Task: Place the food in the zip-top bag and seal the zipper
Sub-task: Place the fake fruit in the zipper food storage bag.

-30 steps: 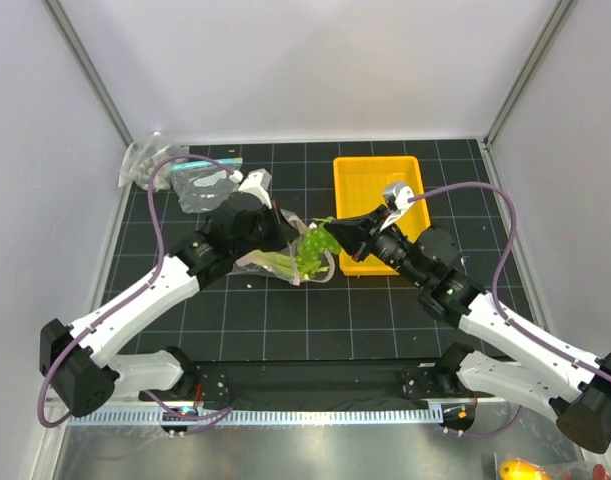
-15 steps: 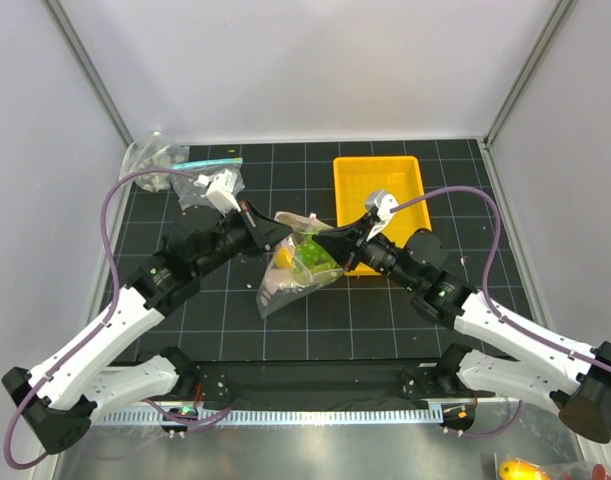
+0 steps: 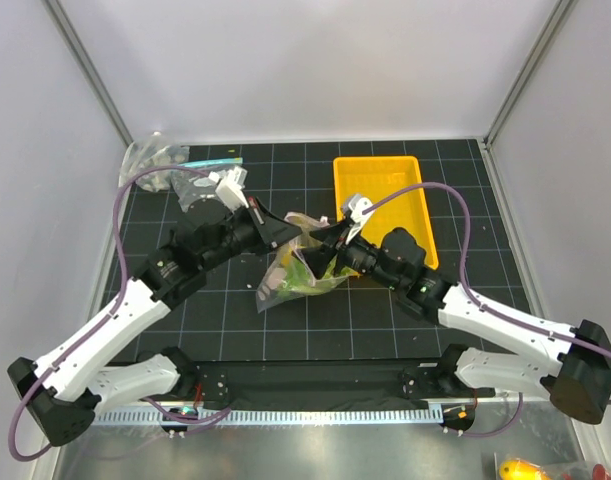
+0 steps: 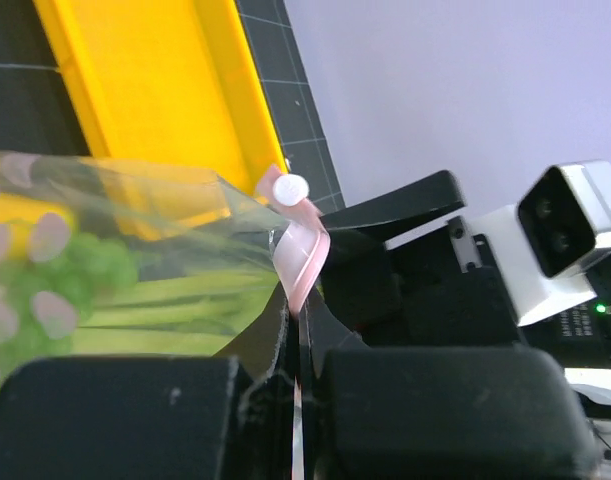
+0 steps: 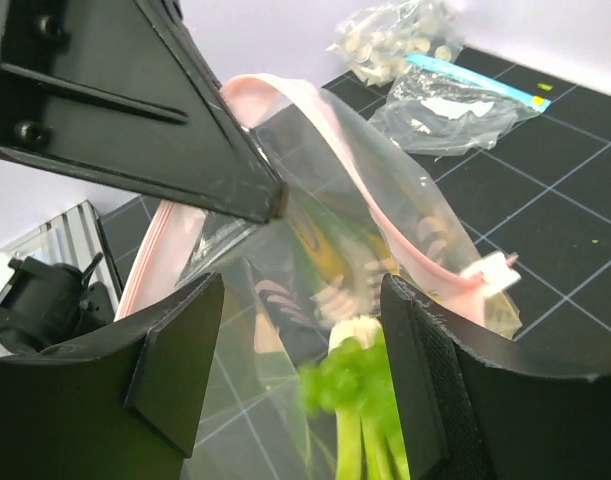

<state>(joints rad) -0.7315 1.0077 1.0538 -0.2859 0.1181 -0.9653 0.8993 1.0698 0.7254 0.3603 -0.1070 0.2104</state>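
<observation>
- The large clear zip-top bag printed with white polka dots (image 3: pixel 297 272) stood around the middle of the black gridded bench (image 3: pixel 375 315), just off the near left corner of a shallow yellow plastic tray (image 3: pixel 385 195). Its mouth was held up between the two arms.
- The left gripper (image 4: pixel 298 330) was clamped tight on the thin pink-red zipper strip (image 5: pixel 370 195) at the bag's mouth. A small white slider tab (image 4: pixel 288 187) sat on the strip just beyond the fingertips.
- The right gripper (image 5: pixel 303 285) was released. Its fingers stood spread on either side of the bag's upper part and pinched nothing.
- Inside the bag lay the long white-and-green leek stalk (image 5: pixel 353 440) and the bunch of small green grapes (image 5: pixel 337 385), which was pressed against the stalk.
- Some yellow showed through the plastic, but whether it was the lemon could not be told.
- Near the bench's far left corner lay a clear bag with a light-blue zipper strip (image 5: pixel 455 105). A smaller bunched clear dotted bag (image 3: pixel 145 158) lay just beside it, nearer the corner.
</observation>
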